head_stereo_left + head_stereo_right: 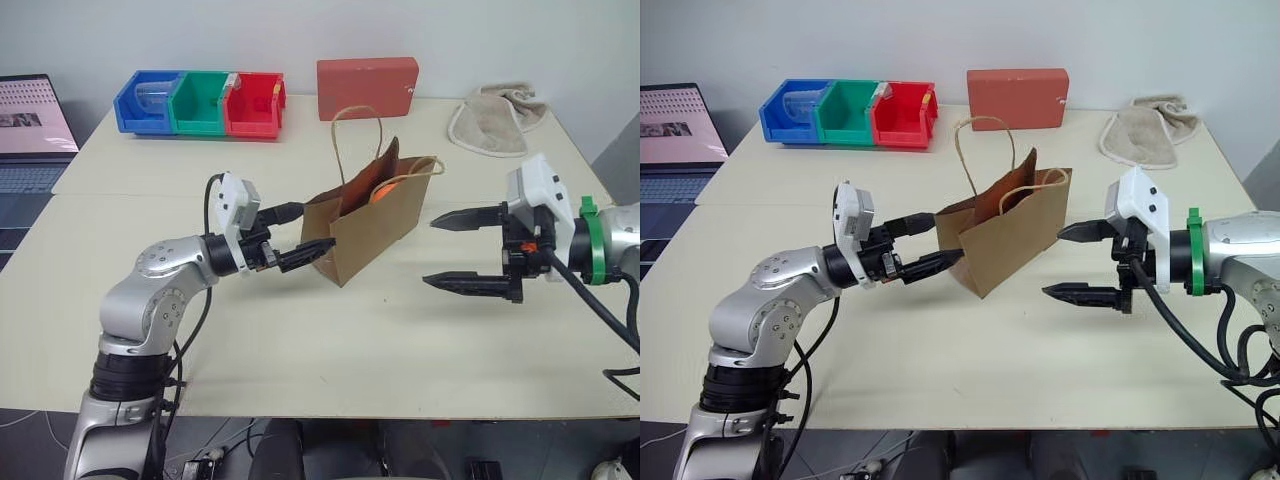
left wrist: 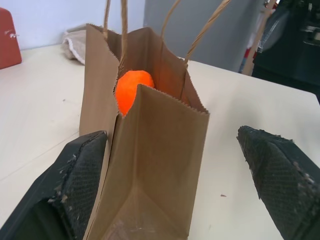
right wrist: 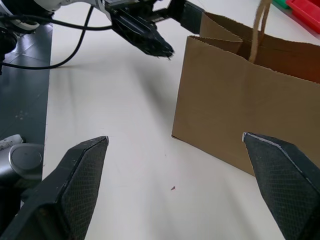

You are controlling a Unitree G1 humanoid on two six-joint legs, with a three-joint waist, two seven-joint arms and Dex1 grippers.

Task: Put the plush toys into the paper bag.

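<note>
The brown paper bag [image 1: 375, 225] stands upright in the middle of the table, its mouth open and its loop handles up. One orange plush toy [image 2: 132, 90] sits inside it, showing just under the rim. My left gripper [image 1: 312, 230] is open and straddles the bag's narrow left end. One finger [image 2: 82, 175] lies against the bag's side and the other stands well apart from it. My right gripper [image 1: 430, 252] is open and holds nothing. It hangs a little to the right of the bag, pointing at it without touching.
A red rectangular block [image 1: 367, 88] stands at the table's back edge. Blue, green and red bins [image 1: 200, 102] are at the back left, a beige towel [image 1: 495, 122] at the back right. A laptop [image 1: 30, 125] sits off the table's left side.
</note>
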